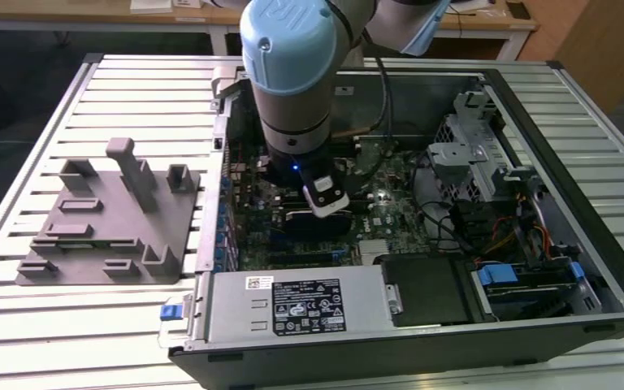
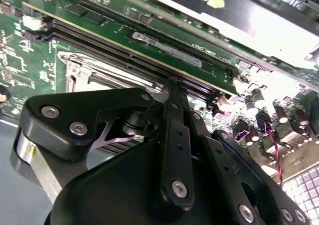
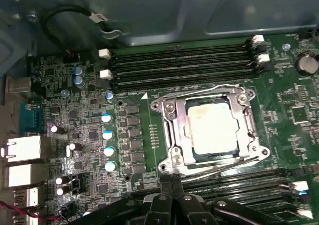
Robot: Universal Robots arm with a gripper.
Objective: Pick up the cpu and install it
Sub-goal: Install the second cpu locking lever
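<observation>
CPU [image 3: 210, 126] is seen in the first wrist view as a small flat square with a pale metal top, lying within the metal frame of the motherboard socket [image 3: 172, 116]. It appears level and seated inside the frame, between two banks of memory slots [image 3: 179, 65]. Nothing rests on its top.

Gripper [image 3: 173, 187] is placed just beside the socket's edge, apart from the chip. Its fingers [image 2: 174, 110] are seen pressed together, tip to tip, with nothing between them. In the exterior view the arm [image 1: 296, 81] is reaching down into the open computer case [image 1: 572, 244], and the grey fixture [image 1: 106, 219] stands outside the case on the slatted table [image 1: 30, 122], on the exterior view's left.

Handling, judged: the chip is taken to be light, rigid and smooth on top, hence slippery across the flat face. The underside is presumed delicate. Hold is best taken on two opposite side edges, kept level; the surrounding frame leaves little room there.
</observation>
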